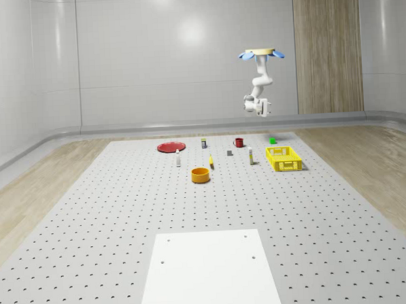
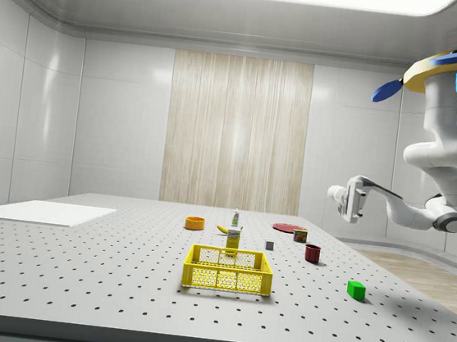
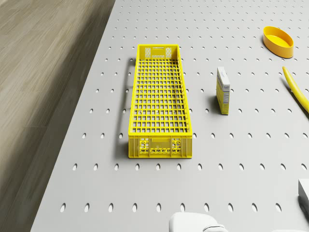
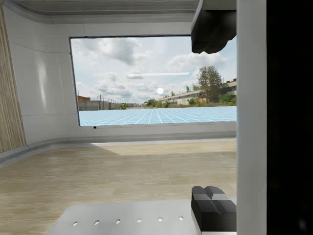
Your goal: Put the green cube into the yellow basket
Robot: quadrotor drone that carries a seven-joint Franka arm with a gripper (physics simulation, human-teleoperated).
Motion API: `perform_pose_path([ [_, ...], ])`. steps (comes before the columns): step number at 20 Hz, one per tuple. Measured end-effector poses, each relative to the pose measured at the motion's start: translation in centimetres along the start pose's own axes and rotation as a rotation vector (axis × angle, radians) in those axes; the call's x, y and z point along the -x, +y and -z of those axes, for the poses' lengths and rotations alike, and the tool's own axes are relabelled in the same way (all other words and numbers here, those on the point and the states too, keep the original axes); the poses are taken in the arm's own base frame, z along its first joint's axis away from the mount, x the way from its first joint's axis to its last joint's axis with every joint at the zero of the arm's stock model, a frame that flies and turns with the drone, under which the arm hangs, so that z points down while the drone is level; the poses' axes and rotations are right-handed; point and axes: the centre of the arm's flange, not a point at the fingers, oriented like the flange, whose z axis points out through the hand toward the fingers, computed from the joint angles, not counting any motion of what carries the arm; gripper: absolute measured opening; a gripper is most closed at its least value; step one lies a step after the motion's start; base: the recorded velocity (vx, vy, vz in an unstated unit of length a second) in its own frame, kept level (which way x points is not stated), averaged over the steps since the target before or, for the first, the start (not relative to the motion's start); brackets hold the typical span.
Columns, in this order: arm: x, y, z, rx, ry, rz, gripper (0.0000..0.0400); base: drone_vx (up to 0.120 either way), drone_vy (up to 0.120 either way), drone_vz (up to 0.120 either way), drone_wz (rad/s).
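A pale, glossy-walled room with a wood-grain panel holds a wide grey perforated surface [image 1: 91, 219], bordered by wooden floor and carrying a plain white sheet [image 1: 209, 271] at its near end in the whole-scene view. The yellow basket [image 1: 284, 158], a long mesh crate, stands on the surface and serves as the landmark here. The green cube [image 2: 355, 289] sits on the surface near the basket, apart from it, on the basket's right in the side view and beyond it in the whole-scene view. A small yellow-and-white carton [image 3: 222, 90] stands upright just beside the basket's long side. Further from the basket lie a yellow banana [image 3: 296, 89] and an orange bowl [image 1: 201, 174]. A dark red mug [image 2: 312, 253], a small grey block [image 2: 269, 245], a little white bottle [image 1: 178, 158] and a red plate [image 1: 170, 147] are spread well away from the basket.

The drone [image 1: 260, 54] hovers high in the air, above and beyond the basket's far end in the whole-scene view, roughly over the cube. Its white arm [image 2: 440, 162] bends down and then out sideways. The hand [image 1: 263, 109] hangs well above the surface, pointing level rather than down. In the wrist view its two dark fingers [image 4: 213, 205] stand apart with nothing between them.
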Motion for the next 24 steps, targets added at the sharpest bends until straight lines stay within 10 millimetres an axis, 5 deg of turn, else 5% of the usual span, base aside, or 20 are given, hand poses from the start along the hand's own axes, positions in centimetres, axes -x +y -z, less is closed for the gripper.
perform_pose_path([
  [4, 3.8, -3.7, -1.6, 0.400, 0.398, 0.013, 0.0400, 0.000, 0.000, -0.120, 0.000],
  [9, 5.8, -5.6, -4.1, 0.672, 0.674, 0.024, 0.0400, 0.000, 0.000, -0.120, 0.000],
  [18, 6.6, -6.4, -6.0, 0.827, 0.837, 0.032, 0.0400, -0.076, 0.000, -0.120, 0.000],
  [24, 6.7, -6.5, -6.4, 0.852, 0.863, 0.033, 0.0400, 0.000, 0.093, -0.120, 0.000],
])
